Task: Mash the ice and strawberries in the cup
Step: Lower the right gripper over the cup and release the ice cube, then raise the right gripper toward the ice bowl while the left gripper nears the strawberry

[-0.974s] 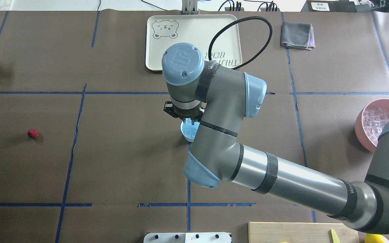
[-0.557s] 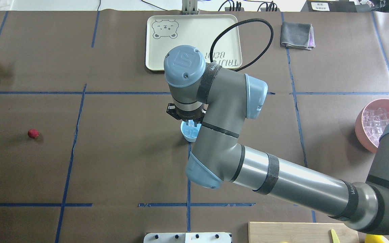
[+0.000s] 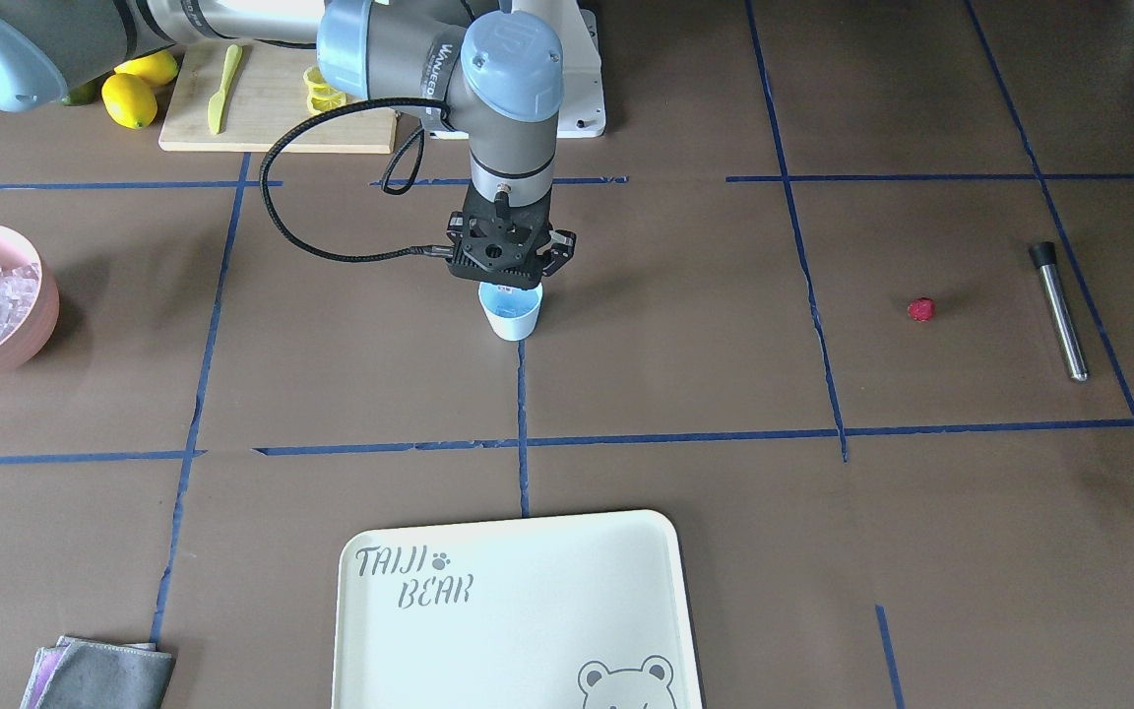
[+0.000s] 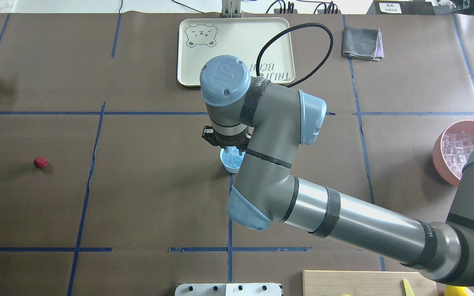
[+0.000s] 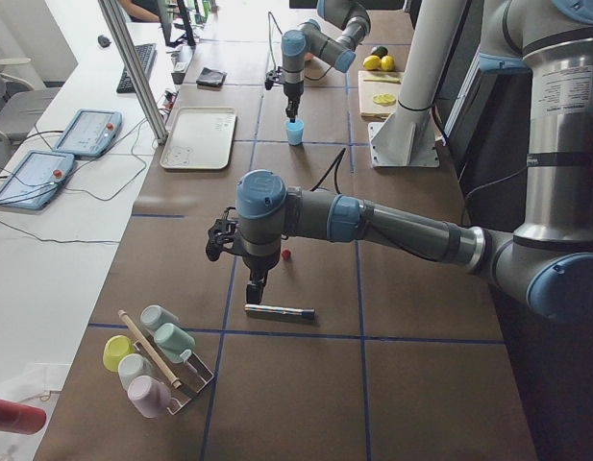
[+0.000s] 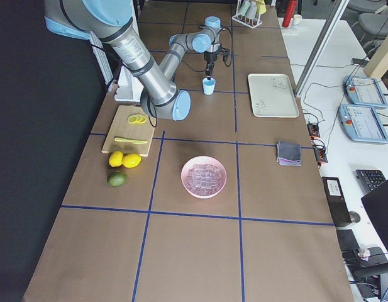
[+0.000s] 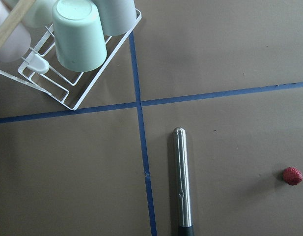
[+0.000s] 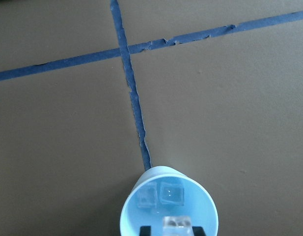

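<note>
The pale blue cup [image 3: 512, 317] stands at the table's middle, on a blue tape line. My right gripper [image 3: 506, 281] hangs straight over it, fingertips at the rim. In the right wrist view the cup [image 8: 134, 216] holds two clear ice cubes [image 8: 160, 195], and a third ice cube [image 8: 178, 225] sits between my fingers, which are opening. The red strawberry [image 4: 40, 163] lies alone on the table far to my left. Near it, my left gripper [image 5: 255, 288] hovers over a steel muddler [image 5: 279, 310]; I cannot tell whether it is open or shut.
A pink bowl [image 4: 440, 158] full of ice stands at my far right. A cream tray [image 4: 237, 41] and a folded grey cloth [image 4: 361, 42] lie across the table. A cutting board [image 3: 272, 118] with lemons is by my base. A cup rack [image 7: 77, 44] is beyond the muddler [image 7: 182, 182].
My right wrist shifted slightly toward my base and right over the cup, then held still. The strawberry and muddler have not moved.
</note>
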You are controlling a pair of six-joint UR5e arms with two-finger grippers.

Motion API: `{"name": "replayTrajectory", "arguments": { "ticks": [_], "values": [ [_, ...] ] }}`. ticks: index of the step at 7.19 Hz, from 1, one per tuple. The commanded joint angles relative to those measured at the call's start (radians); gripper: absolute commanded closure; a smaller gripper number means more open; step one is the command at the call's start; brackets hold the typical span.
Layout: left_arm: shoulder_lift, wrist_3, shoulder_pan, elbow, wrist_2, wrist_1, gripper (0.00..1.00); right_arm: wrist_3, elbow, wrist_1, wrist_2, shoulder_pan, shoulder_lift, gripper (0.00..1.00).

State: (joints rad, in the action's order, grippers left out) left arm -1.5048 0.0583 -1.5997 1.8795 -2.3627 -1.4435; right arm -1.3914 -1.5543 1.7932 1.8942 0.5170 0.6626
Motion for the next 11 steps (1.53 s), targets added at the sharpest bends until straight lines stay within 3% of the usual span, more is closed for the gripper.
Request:
{"name": "replayTrajectory", "arguments": {
  "ticks": [1, 2, 4, 6, 9, 11],
  "values": [
    [0.000, 0.000, 0.000, 0.001, 0.000, 0.000, 0.00, 0.003, -0.001, 0.000, 0.000, 0.000, 0.000, 0.19],
    [0.000, 0.000, 0.000, 0.001, -0.001, 0.000, 0.00, 0.003, -0.003, 0.000, 0.000, 0.000, -0.001, 0.16],
    [-0.002, 0.000, 0.000, 0.001, 0.000, 0.000, 0.00, 0.002, -0.012, 0.000, 0.000, 0.000, -0.002, 0.01],
    [-0.008, -0.017, 0.048, 0.016, 0.003, -0.008, 0.00, 0.002, -0.094, 0.009, -0.001, 0.002, 0.021, 0.01],
    [-0.008, -0.344, 0.249, 0.108, 0.008, -0.118, 0.00, 0.113, -0.267, 0.049, -0.004, 0.086, 0.141, 0.01],
    [0.001, -0.722, 0.421, 0.104, 0.034, -0.353, 0.00, 0.403, -0.375, 0.048, 0.067, 0.260, 0.303, 0.01]
  ]
}}
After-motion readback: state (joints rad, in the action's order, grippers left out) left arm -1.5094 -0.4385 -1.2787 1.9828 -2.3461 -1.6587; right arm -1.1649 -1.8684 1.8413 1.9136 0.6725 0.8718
